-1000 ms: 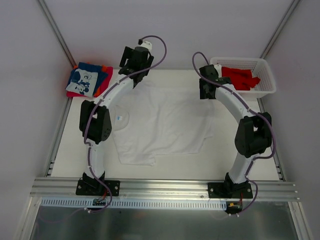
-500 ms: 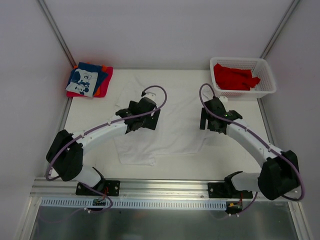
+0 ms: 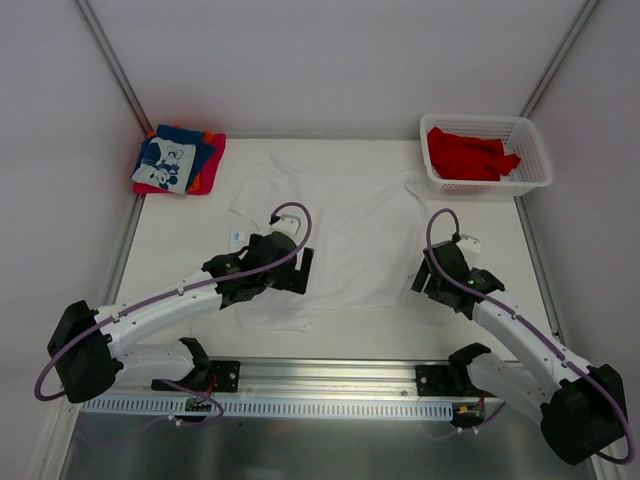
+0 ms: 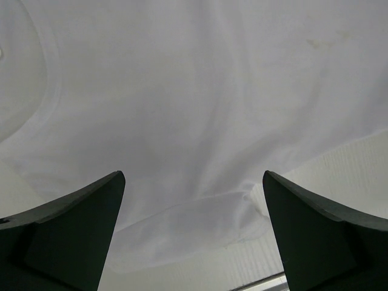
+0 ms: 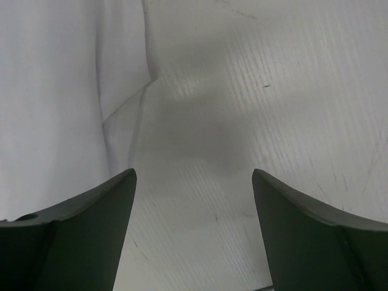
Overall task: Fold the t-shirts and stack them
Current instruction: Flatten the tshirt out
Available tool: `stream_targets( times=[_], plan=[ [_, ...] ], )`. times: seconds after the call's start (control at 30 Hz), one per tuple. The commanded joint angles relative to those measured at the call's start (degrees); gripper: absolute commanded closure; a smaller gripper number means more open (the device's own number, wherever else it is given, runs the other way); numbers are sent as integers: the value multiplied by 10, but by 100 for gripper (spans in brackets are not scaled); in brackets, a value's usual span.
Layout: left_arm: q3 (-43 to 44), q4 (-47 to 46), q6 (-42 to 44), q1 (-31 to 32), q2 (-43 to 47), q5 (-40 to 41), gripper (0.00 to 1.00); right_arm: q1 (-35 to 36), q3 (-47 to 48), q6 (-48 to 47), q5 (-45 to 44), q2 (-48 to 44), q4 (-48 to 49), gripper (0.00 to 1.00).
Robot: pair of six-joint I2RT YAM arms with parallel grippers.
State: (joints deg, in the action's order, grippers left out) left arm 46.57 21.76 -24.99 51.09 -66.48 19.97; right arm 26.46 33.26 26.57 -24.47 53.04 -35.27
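Within the last second both arms have swung back from the far edge of the table (image 3: 360,325), passed over the cloth, and now lie stretched low toward the bottom of the overhead frame. The left gripper (image 3: 297,270) hangs over the lower left part of the white t-shirt (image 3: 350,220), and its wrist view shows the fingers spread wide with nothing between them, only cloth and the lower sleeve (image 4: 200,221) beneath. The right gripper (image 3: 432,278) sits at the shirt's lower right edge, also gaping and empty, its camera looking at the cloth border on the left and bare tabletop on the right. The white shirt lies spread flat in the middle of the frame, collar toward the left and hem toward the right. The folded stack (image 3: 178,160) rests at upper left, and the red shirts (image 3: 465,152) wait in the basket (image 3: 540,178) at upper right. This reads as smoothing finished and released. The arms look placed to take the near edge for a first fold, which has not begun.
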Motion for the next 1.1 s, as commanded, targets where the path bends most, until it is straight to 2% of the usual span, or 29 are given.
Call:
stream_targets(
  times=[0.0, 0.3, 0.47, 1.07],
  plan=[
    [-21, -1, -30, 24, 29, -10, 1, 13, -14, 45, 5, 25, 34, 20],
    [-68, -2, -60, 57, 57, 11, 1, 44, 1, 56, 8, 137, 115, 24],
    [-84, -2, -66, 61, 64, 21, 1, 48, 35, 43, 3, 204, 119, 24],
    [-98, -5, -70, 64, 43, 44, 1, 49, 87, 19, -44, 167, 49, 23]
  ],
)
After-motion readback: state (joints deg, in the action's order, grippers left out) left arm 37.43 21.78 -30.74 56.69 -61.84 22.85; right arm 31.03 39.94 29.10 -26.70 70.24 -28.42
